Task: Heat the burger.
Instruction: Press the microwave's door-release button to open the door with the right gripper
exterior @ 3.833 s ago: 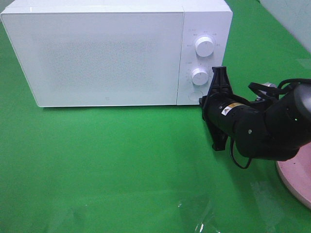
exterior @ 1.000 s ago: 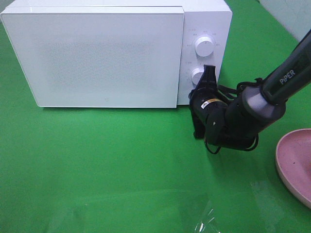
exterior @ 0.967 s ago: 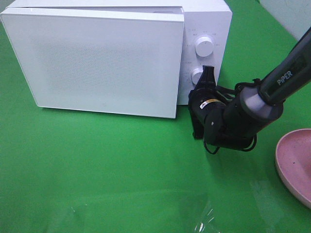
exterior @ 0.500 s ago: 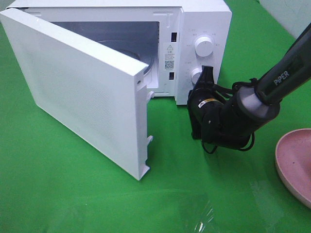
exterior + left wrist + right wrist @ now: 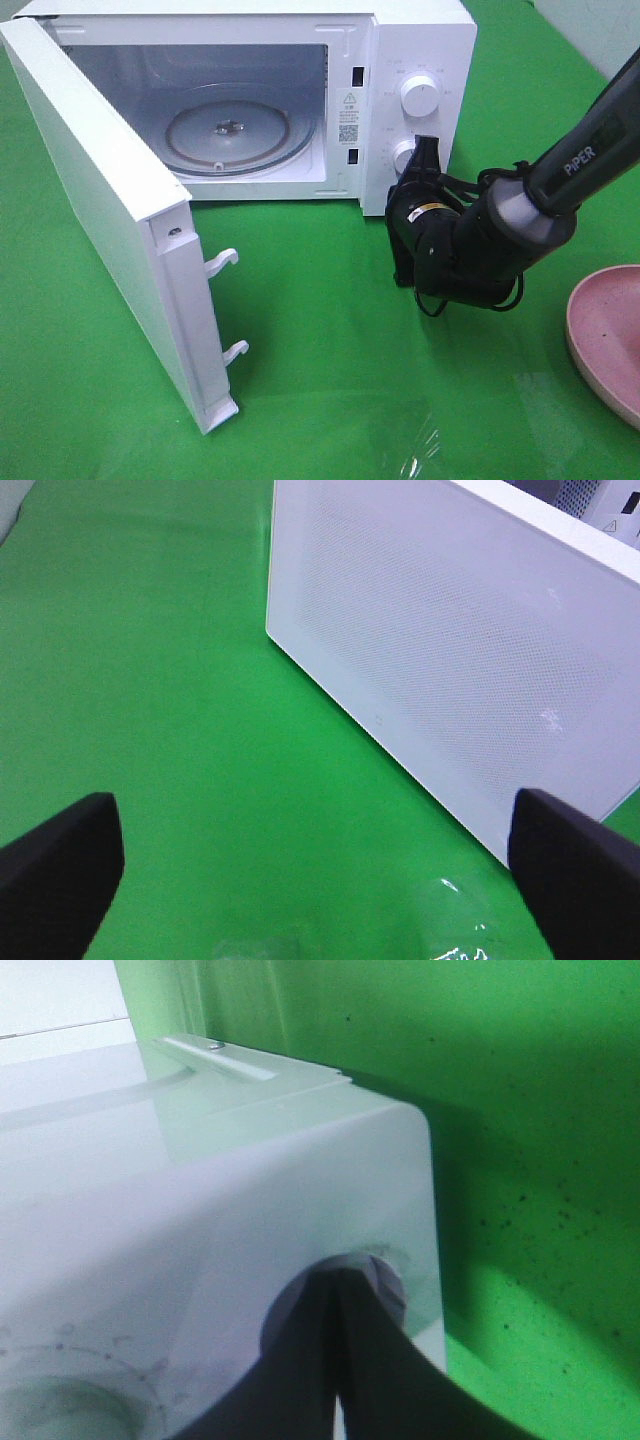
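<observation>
Right pincer (image 5: 392, 205): clenched and grasping nothing; its joined tips sit in the recess of the round button (image 5: 385, 1278) at the low corner of the control panel.
Microwave (image 5: 420, 40): white, directly ahead of the right pincer's tips.
Knobs: lower knob (image 5: 403, 153) just above the right pincer, upper knob (image 5: 419, 95) farther up the panel.
Door (image 5: 100, 220): stands wide open, well apart from the right pincer, across the cavity from it.
Turntable (image 5: 230, 130): glass disc on the cavity floor, between the right pincer and the door.
Left pincer (image 5: 312, 820): released, fingers (image 5: 60, 870) spread wide over the green cloth (image 5: 150, 680), with the door's outer face ahead of it.
Pink plate (image 5: 600, 340): on the cloth behind the right pincer, beyond its arm, partly cut off.
Burger: shows in no view; its place cannot be told.
</observation>
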You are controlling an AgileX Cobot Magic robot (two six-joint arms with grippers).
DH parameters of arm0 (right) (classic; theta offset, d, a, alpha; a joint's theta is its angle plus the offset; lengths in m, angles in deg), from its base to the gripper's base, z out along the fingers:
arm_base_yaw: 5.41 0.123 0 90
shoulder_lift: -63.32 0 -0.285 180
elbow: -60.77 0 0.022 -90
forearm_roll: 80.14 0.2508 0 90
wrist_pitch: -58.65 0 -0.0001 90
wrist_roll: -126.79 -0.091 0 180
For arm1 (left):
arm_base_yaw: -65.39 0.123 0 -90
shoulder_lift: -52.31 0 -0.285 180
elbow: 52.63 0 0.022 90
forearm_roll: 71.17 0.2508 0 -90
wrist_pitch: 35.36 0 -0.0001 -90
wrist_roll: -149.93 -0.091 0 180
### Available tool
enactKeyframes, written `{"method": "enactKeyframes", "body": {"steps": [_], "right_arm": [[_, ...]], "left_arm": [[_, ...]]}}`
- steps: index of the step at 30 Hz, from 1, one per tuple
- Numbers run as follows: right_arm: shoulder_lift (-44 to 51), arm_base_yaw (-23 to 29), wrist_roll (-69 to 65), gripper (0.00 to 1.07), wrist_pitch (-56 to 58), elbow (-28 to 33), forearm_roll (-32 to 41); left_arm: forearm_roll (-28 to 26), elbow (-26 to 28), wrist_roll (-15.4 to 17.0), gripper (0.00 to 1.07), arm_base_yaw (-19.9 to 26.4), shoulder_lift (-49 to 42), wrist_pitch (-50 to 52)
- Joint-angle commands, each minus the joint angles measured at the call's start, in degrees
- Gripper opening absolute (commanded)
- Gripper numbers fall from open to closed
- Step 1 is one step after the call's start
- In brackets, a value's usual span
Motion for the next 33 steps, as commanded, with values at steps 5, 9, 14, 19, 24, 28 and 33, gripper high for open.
{"method": "enactKeyframes", "body": {"steps": [5,9,14,19,24,28,33], "right_arm": [[1.55,-2.64,-0.63,0.0,-12.09,-4.7,-7.85],[2.81,-2.64,-0.86,0.0,-10.43,-2.81,-8.02],[5.21,-1.95,-2.01,0.0,-5.27,0.23,-9.85],[6.42,-1.09,-2.69,0.0,-3.55,2.01,-11.4],[9.57,-1.09,-2.64,0.0,0.92,4.58,-13.12],[11.46,-1.09,-2.06,0.0,3.27,5.84,-13.87],[14.04,-1.09,-1.78,0.0,10.08,7.62,-16.56]], "left_arm": [[-0.4,-0.17,0.06,0.97,0.17,-0.06,0.46],[-0.4,-0.17,0.06,0.97,0.17,-0.06,0.46],[-0.4,-0.17,0.06,0.97,0.17,-0.06,0.46],[-0.4,-0.17,0.06,0.97,0.17,-0.06,0.46],[-0.4,-0.17,0.06,0.97,0.17,-0.06,0.46],[-0.4,-0.17,0.06,0.97,0.17,-0.06,0.46],[-0.4,-0.17,0.06,0.97,0.17,-0.06,0.46]]}}
